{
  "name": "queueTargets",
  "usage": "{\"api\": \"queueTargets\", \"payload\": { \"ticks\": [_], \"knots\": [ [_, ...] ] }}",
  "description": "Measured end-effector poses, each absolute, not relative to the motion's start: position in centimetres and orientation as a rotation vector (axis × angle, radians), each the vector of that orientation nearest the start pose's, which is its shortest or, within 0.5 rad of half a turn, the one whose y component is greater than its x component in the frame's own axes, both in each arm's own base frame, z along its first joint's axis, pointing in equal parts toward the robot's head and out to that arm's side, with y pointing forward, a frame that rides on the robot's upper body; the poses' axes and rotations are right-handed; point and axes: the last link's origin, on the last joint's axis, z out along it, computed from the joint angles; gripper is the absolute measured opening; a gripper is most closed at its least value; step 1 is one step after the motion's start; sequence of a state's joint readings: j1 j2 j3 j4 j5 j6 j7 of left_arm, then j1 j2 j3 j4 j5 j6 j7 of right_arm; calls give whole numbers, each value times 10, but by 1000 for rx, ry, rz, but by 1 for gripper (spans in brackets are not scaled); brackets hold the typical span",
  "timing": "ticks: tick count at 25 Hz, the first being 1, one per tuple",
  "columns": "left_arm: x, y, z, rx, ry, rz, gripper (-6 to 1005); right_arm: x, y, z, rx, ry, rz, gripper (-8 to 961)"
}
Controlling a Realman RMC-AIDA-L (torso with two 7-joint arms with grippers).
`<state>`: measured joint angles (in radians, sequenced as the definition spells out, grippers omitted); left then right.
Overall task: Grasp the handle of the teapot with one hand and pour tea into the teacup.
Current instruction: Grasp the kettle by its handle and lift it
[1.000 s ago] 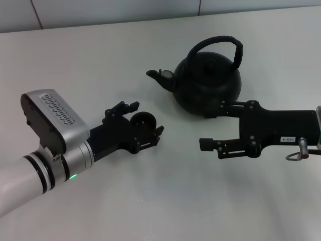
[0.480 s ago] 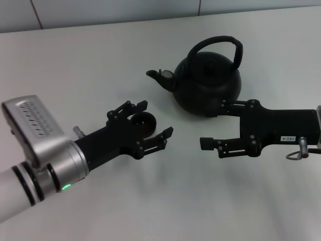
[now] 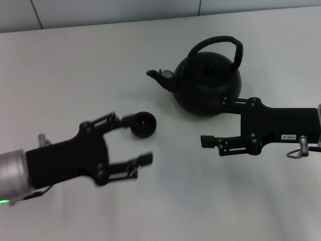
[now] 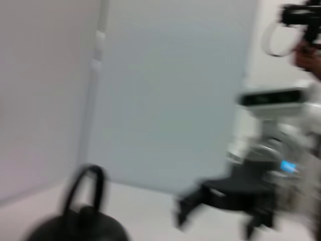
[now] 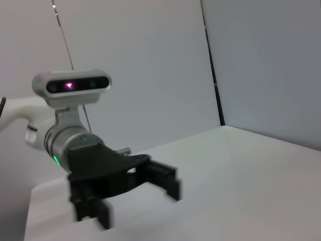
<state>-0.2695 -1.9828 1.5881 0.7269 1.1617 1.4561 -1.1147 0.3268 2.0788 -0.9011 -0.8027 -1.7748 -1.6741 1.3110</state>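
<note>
**Pale worktop, both grippers empty**

Pale worktop (image 3: 75, 65) carries the teapot (image 3: 206, 83) at the far right, handle (image 3: 231, 46) arched upright, spout facing my left. Teacup (image 3: 143, 124) sits apart from it, nearer me. My left gripper (image 3: 131, 140) hovers beside the cup, fingers spread, top fingertip just beside its rim. My right gripper (image 3: 213, 123) is raised near the teapot, fingers spread, holding nothing.

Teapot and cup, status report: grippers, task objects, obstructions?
Left gripper open, empty, beside teacup. Right gripper open, raised beside teapot, handle ungrasped. Nothing blocking.
</note>
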Motion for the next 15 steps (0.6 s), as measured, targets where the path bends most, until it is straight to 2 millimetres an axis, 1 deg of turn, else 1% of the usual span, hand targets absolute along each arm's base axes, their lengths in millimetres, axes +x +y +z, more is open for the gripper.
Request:
{"api": "queueTargets", "payload": {
  "ticks": [3,7,8,9,12,15],
  "knots": [
    [-249,265,-25,-2923,-327,-882,866,268,282,4,-2756,459,839,833],
    [-263,276,-7,-2925,-402,-727,866,271,285,2,-2733,511,828,833],
    [-263,276,-7,-2925,-402,-727,866,274,285,1,-2718,537,819,833],
    [-264,280,0,-2900,-394,-707,866,274,285,1,-2718,537,819,833],
    [-264,283,8,-2840,-372,-723,866,277,285,-1,-2702,560,812,833],
    [-264,285,11,-2827,-363,-719,866,279,283,0,-2677,583,839,833]
  ]
}}
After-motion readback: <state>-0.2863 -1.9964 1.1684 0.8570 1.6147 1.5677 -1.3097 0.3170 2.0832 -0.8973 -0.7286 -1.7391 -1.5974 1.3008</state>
